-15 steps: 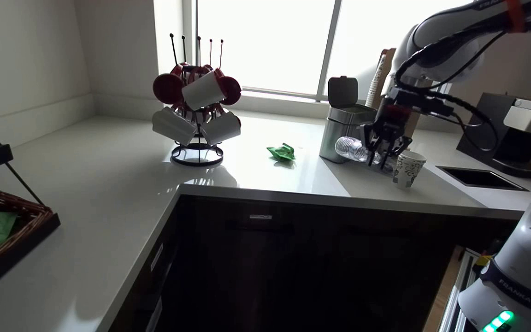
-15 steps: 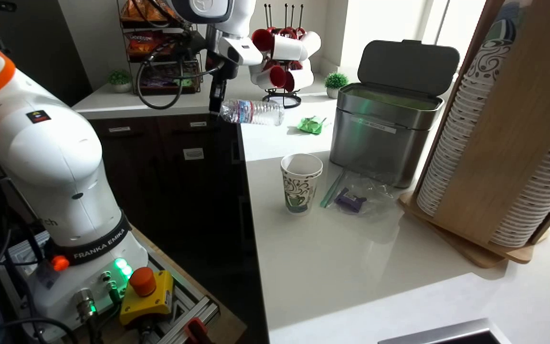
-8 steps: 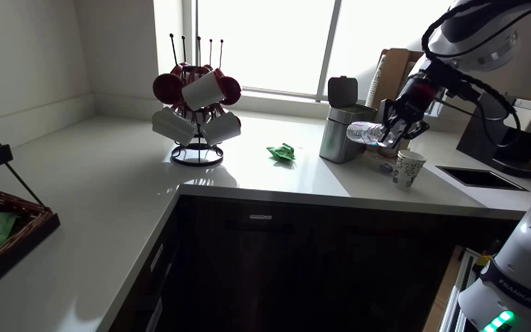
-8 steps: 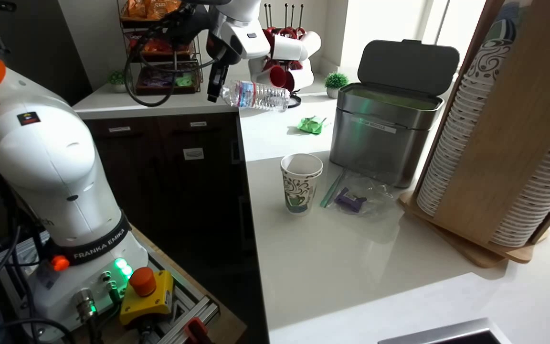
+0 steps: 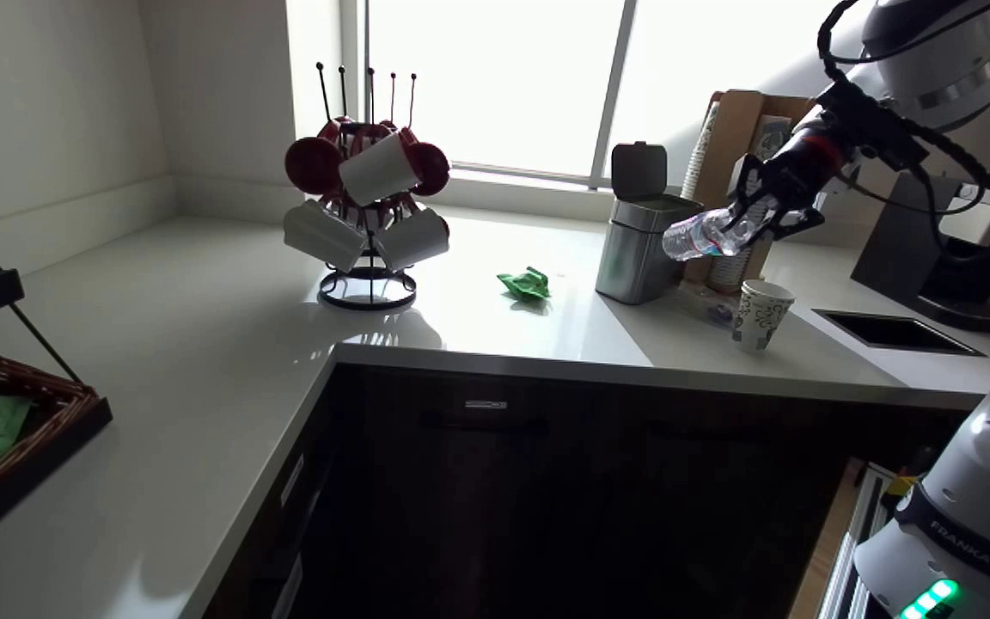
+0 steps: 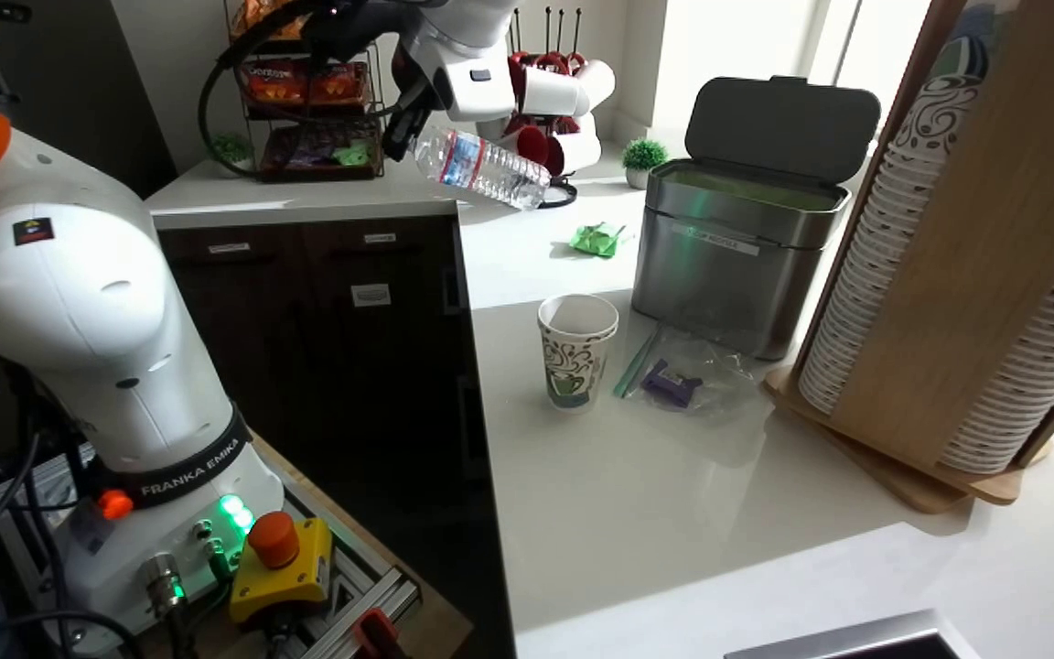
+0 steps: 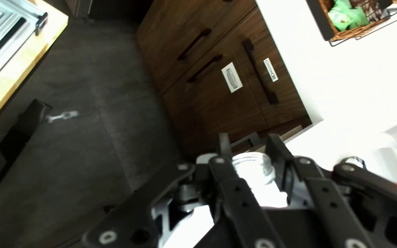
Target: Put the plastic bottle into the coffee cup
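Observation:
My gripper (image 5: 740, 235) is shut on the neck end of a clear plastic bottle (image 5: 694, 239) and holds it in the air above the counter. In an exterior view the bottle (image 6: 495, 172) has a blue and red label. It is tilted, with its base pointing away from the gripper (image 6: 402, 142) and downward. In the wrist view the bright ridged bottle neck (image 7: 253, 167) lies between the two fingers (image 7: 248, 144). The patterned paper coffee cup (image 6: 575, 366) stands upright on the counter, lower than the bottle and apart from it; it also shows in an exterior view (image 5: 761, 316). Its rim looks doubled.
A steel bin (image 6: 728, 265) with its lid up stands behind the cup. A clear bag with a purple item (image 6: 673, 383) lies beside the cup. A wooden cup dispenser (image 6: 975, 275), a mug rack (image 5: 366, 288), a green wrapper (image 5: 527, 284) and a square counter opening (image 5: 895, 333) are around.
My gripper has risen and moved away from the cup with the bottle held. The bottle has turned from roughly level to tilted, with its base somewhat lower. The cup has not moved.

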Robot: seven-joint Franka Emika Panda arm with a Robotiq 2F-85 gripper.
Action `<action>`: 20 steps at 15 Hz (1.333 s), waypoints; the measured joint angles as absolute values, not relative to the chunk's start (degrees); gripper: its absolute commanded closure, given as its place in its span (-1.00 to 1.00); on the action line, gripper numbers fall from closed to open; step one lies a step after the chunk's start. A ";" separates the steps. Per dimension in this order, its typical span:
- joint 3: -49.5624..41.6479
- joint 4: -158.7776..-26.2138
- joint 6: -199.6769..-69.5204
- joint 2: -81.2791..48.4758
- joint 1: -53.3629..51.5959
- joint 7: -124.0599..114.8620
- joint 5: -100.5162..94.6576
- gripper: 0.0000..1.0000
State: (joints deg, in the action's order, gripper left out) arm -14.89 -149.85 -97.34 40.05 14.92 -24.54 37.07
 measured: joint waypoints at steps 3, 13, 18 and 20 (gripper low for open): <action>-15.96 -149.82 -96.35 39.84 18.18 -26.28 41.34 0.84; -21.67 -150.50 -89.84 38.22 27.61 -28.17 51.06 0.84; -23.74 -150.74 -84.65 36.40 32.87 -28.93 51.05 0.84; -24.15 -150.85 -83.37 35.59 35.36 -29.22 51.05 0.84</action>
